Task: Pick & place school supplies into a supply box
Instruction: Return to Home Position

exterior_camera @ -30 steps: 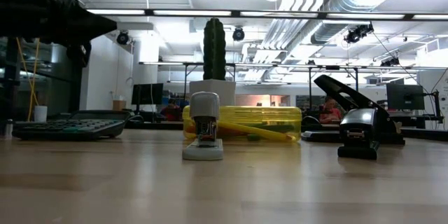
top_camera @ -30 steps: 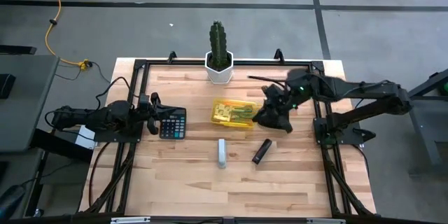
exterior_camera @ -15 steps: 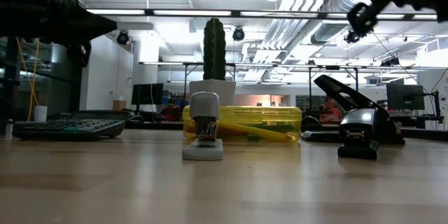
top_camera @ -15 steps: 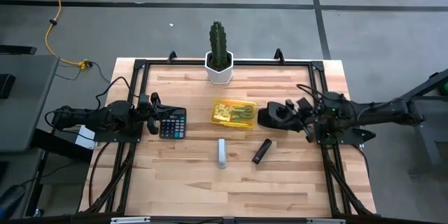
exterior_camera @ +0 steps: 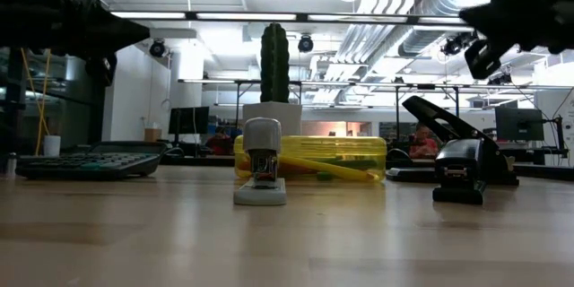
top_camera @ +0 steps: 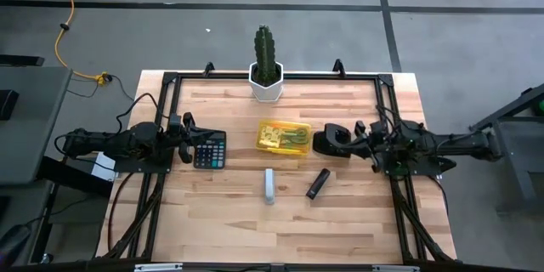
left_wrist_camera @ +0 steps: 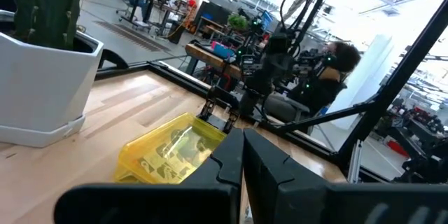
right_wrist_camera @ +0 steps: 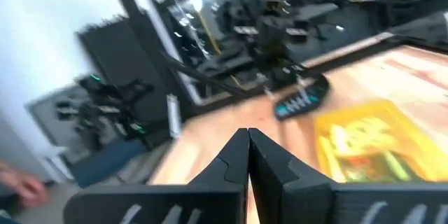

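From above, the yellow supply box (top_camera: 283, 138) sits in the middle of the worktop (top_camera: 255, 221). The right gripper (top_camera: 348, 147) is high up to the right of it, and the left gripper (top_camera: 190, 129) waits by the calculator (top_camera: 210, 150).

Low down, the box stands behind the stapler (exterior_camera: 261, 172).

The left wrist view shows the left fingers (left_wrist_camera: 227, 162) pressed together.

The right wrist view shows the right fingers (right_wrist_camera: 234, 162) pressed together too.

To go home well, the right arm should pull straight away, lifted high, so nothing bumps the box.
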